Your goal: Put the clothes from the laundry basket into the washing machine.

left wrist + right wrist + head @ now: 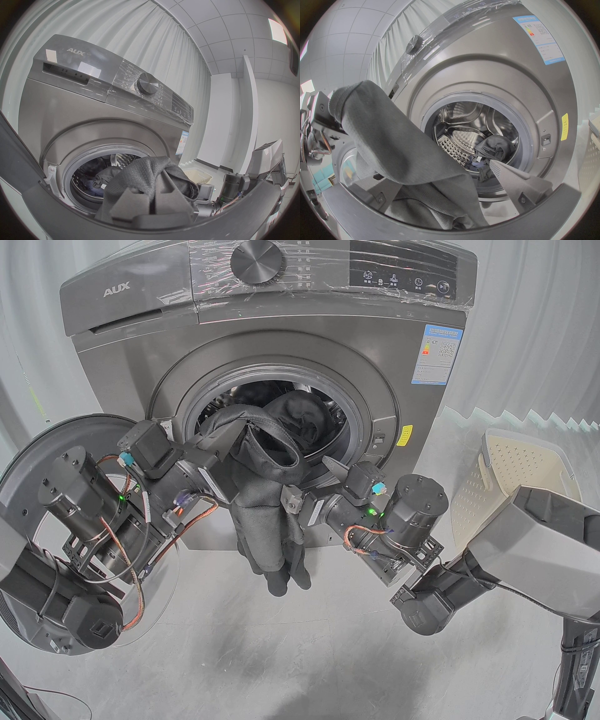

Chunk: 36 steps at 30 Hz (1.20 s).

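A dark grey garment hangs in front of the washing machine's open drum, its top at the drum mouth and its lower part drooping toward the floor. My left gripper is shut on the garment's upper edge, with the fabric bunched over its finger tips. My right gripper stands open just right of the garment. One of its fingers is bare, and the cloth drapes over the other. More dark clothes lie inside the drum.
The round door stands swung open on the left, behind my left arm. A cream laundry basket sits on the floor to the machine's right. Pale curtains hang behind the machine, and bare grey floor lies below it.
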Motion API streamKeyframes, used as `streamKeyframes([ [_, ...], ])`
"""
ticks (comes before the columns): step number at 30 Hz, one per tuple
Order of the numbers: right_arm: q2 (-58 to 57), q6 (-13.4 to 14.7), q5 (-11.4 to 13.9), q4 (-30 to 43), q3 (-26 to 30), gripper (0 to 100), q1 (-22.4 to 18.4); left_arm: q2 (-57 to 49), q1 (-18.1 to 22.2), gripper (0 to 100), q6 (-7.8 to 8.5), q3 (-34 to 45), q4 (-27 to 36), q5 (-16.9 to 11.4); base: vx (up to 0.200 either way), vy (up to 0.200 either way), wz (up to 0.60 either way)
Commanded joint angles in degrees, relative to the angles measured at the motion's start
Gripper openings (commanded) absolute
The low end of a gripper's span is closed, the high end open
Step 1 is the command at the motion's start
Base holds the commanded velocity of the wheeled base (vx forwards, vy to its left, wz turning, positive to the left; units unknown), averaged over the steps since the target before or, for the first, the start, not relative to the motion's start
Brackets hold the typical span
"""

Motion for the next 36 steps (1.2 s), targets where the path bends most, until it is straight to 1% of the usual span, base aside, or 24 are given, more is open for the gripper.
streamKeyframes([
  [1, -0.88, 0.02, -0.02, -0.06, 0.02, 100, 0.39, 0.36, 0.02, 0, -0.02, 0.03, -0.1, 0.0, 0.0, 0.0, 0.0],
  [9, -0.88, 0.63, 0.25, -1.2, -0.06, 100, 0.65, 0.62, -0.07, 0, -0.1, 0.03, -0.1, -0.09, 0.0, 0.0, 0.0],
  [10, -0.79, 0.72, 0.25, -1.2, -0.06, 0, 0.65, 0.62, -0.07, 0, -0.1, 0.03, -0.01, -0.09, 0.0, 0.0, 0.0],
  [17, -1.23, 0.54, 0.25, -1.99, 0.64, 0, 1.0, 0.89, -0.24, 0, -0.28, 0.3, -0.01, -0.09, 0.0, 0.0, 0.0],
  [24, -5.36, 0.28, 0.25, -2.34, 5.65, 0, 1.88, 0.89, -0.33, 0, -0.28, 1.26, -0.01, -0.53, 0.0, 0.0, 0.0],
  [25, -5.98, 0.28, 0.25, -2.52, 6.35, 0, 2.06, 0.89, -0.42, 100, -0.37, 1.44, -0.01, -0.53, 0.0, 0.0, 0.0],
  [28, -8.7, 0.19, 0.25, -2.78, 8.99, 0, 2.23, 1.77, -0.42, 100, -0.98, 1.62, -0.01, -0.53, 0.0, 0.0, 0.0],
  [29, -10.73, 0.28, 0.25, -2.78, 10.75, 0, 2.32, 2.56, -0.42, 100, -1.42, 1.62, -0.01, -0.17, 0.0, 0.0, 0.0],
  [30, -10.9, 0.28, 0.25, -2.78, 10.92, 0, 2.32, 2.64, -0.42, 100, -1.42, 1.62, -0.01, -0.17, 0.0, 0.0, 0.0],
  [31, -13.19, 0.28, 0.25, -2.78, 13.12, 0, 2.23, 3.79, -0.16, 100, -1.42, 1.53, -0.01, 0.09, 0.0, 0.0, 0.0],
  [36, -18.81, 0.54, 0.42, -2.69, 18.66, 0, 2.23, 5.81, 0.11, 100, -1.51, 1.79, -0.1, 0.09, 0.0, 0.0, 0.0],
])
